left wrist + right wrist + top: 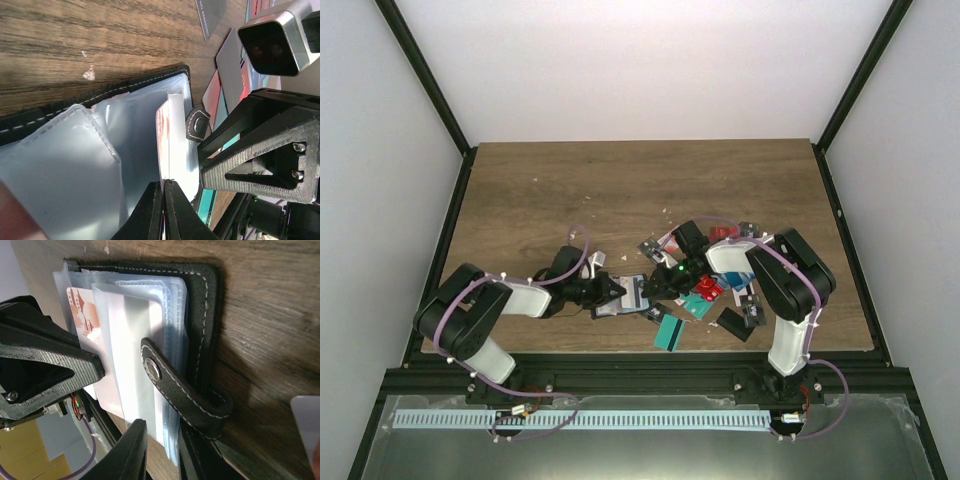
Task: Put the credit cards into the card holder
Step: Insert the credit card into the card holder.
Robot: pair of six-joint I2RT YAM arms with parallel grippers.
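From above, the card holder (628,297) lies open on the surface (620,190), between my two arms and right at both tips. Everything turns on that spot.

My left claw (163,200) is pinched tight, with no gap between its tips. It grips the edge of a white card (82,320) with red print, which stands among the holder's clear sleeves (75,165). The card's long axis runs along the sleeves, parallel to the holder's stitched spine. I judge it is already lined up with a pocket and only needs sliding deeper along that line. How far in it sits I cannot tell.

My right claw (162,442) comes at the holder from the opposite side. It is narrowed around the free edges of the sleeve stack, with the snap tab (175,390) also between its tips, so it looks like the steadying hand.

The left arm is therefore the one to push, away from itself.

The loose credit cards (705,290), red and teal among them, lie beyond the holder on the right arm's side, nearer that arm.
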